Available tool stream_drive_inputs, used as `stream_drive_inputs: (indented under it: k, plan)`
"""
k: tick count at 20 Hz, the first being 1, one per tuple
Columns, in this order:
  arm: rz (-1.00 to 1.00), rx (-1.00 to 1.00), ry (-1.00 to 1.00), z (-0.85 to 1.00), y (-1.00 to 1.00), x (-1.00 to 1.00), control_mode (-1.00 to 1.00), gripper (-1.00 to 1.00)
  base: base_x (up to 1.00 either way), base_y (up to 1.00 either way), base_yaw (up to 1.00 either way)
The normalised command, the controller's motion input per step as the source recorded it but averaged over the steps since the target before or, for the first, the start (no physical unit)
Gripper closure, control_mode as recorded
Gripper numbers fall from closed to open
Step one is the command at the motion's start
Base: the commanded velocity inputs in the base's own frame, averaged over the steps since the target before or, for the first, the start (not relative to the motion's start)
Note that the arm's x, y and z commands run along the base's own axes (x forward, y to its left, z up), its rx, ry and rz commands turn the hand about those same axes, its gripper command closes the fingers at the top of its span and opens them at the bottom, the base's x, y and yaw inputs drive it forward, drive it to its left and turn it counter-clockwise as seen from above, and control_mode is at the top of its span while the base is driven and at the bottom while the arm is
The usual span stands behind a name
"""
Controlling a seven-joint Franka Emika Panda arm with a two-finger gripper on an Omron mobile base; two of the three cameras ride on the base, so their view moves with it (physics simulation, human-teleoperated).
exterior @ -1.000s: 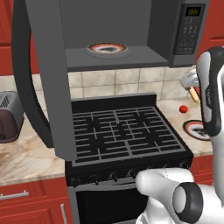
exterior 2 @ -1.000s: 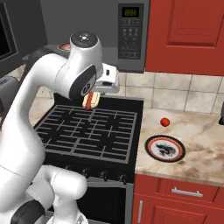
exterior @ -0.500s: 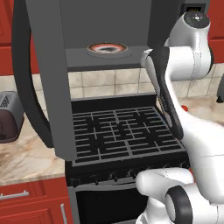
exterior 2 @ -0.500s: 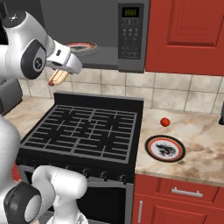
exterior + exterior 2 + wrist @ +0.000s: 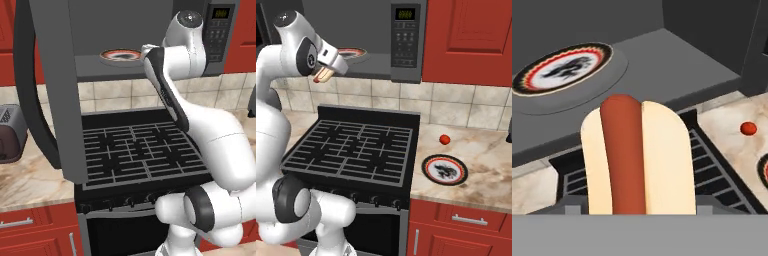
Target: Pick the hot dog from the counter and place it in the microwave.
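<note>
Hot dog (image 5: 626, 160) now nearer the microwave (image 5: 406, 42) front edge — fingers (image 5: 637, 209) pinching its bun sides, presumably for plate-ward placing.

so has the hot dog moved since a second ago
Yes. In the right base view the hot dog has gone up and to the left: it showed against the stove's back panel, and now shows above that panel's left end.

Microwave (image 5: 220, 37) open — a red-rimmed plate (image 5: 121, 55) inside.
</note>
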Motion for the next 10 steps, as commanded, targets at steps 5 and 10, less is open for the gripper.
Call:
stream_drive_inputs:
  k: [5, 10]
  plan:
    - [0.03, 0.03, -0.01, 0.48, 0.38, 0.7, -1.0, 1.0, 0.0, 0.0, 0.0]
    - [0.0, 0.0, -0.1, 0.0, 0.52, 0.78, -1.0, 1.0, 0.0, 0.0, 0.0]
